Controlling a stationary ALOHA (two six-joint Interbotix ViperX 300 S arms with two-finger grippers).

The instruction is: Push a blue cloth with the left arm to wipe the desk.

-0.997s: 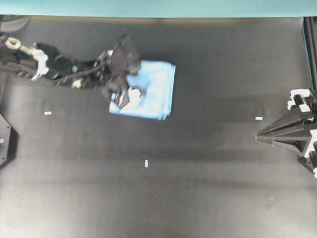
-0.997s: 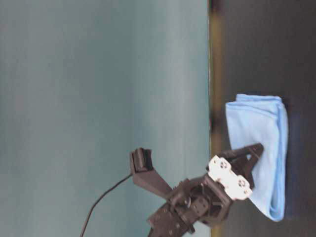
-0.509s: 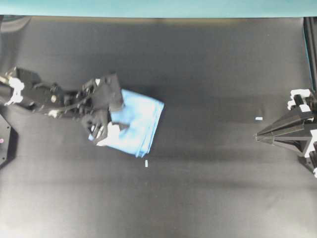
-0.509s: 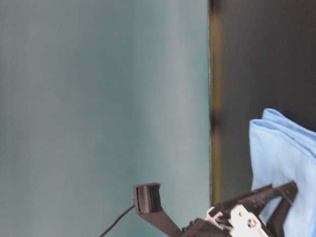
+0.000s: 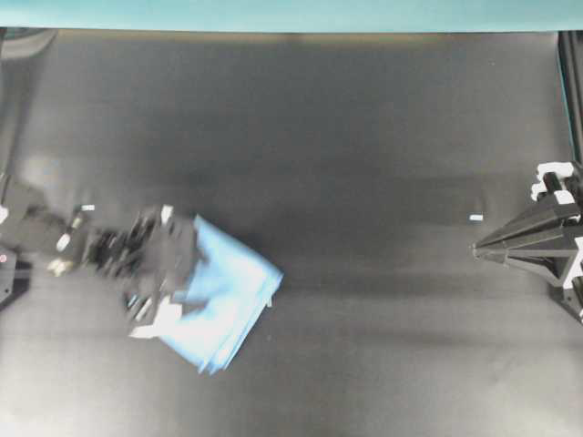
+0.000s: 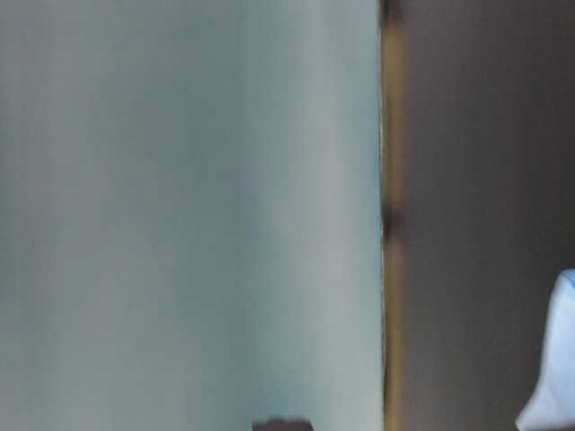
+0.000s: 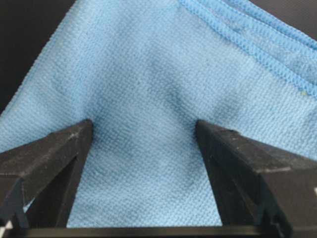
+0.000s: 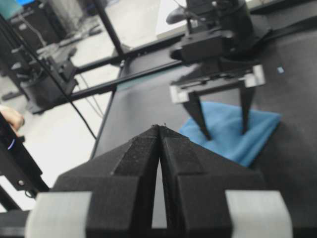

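The blue cloth (image 5: 228, 291) lies flat on the black desk (image 5: 364, 137) at the front left of the overhead view, turned like a diamond. My left gripper (image 5: 187, 289) is open, its two fingers spread and pressed down onto the cloth's left part. In the left wrist view the cloth (image 7: 148, 74) fills the frame and the left gripper (image 7: 143, 124) straddles bare fabric. My right gripper (image 5: 475, 250) is shut and empty at the right edge. The right wrist view shows the right gripper (image 8: 159, 128), the cloth (image 8: 260, 126) and the left gripper (image 8: 225, 134) beyond. A sliver of cloth (image 6: 552, 377) shows at table level.
A small white tape mark (image 5: 475, 218) lies near the right gripper. A teal wall (image 5: 291, 14) runs along the desk's far edge. A black fixture (image 5: 7, 273) sits at the left edge beside the left arm.
My left arm has dragged the cloth from the back middle-left toward the front left, and the cloth has rotated to a diamond. The right arm has not moved.
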